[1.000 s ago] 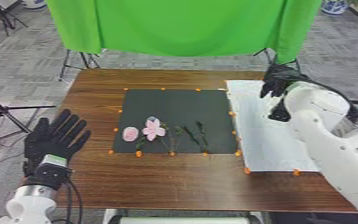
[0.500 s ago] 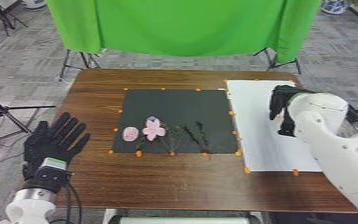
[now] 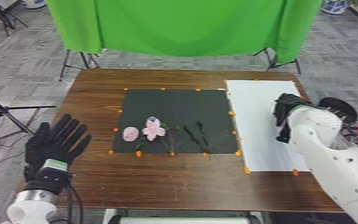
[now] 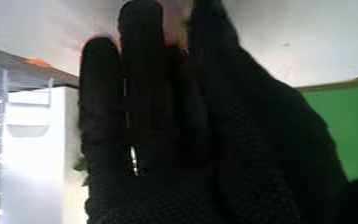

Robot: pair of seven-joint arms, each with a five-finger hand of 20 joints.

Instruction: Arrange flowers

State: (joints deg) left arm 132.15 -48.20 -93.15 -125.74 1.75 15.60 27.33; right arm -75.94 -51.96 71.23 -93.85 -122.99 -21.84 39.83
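- Task's things, left of centre to centre of the frame: round pink bloom (image 3: 130,133), pink open-petalled bloom (image 3: 153,129) just beside it, dark green sprigs (image 3: 201,134) to their right. All on the lower part of the black mat (image 3: 177,106).
- White sheet (image 3: 262,142) right of the mat, both on the brown tabletop (image 3: 171,186). Orange lumps (image 3: 139,154) along the edges.
- Left hand (image 3: 48,148): lower left of frame, fingers straight and spread, holding nothing, well apart from the flowers.
- Right hand (image 3: 286,109): right side of frame, over the white sheet's right edge. Cannot tell if open or closed; a reddish-green patch shows by its far end in the wrist view, too blurred to call a held flower.
- Done, as judged: 2 blooms and some sprigs laid out upright on the mat, blooms at left, greenery at right.
- Left, as judged: they read as a loose row, no tight bunch, so arranging looks partway. Final layout unknown; can't say how many pieces remain.
- Next, probably: right hand brings or fetches a piece; thin sprigs could get nudged.
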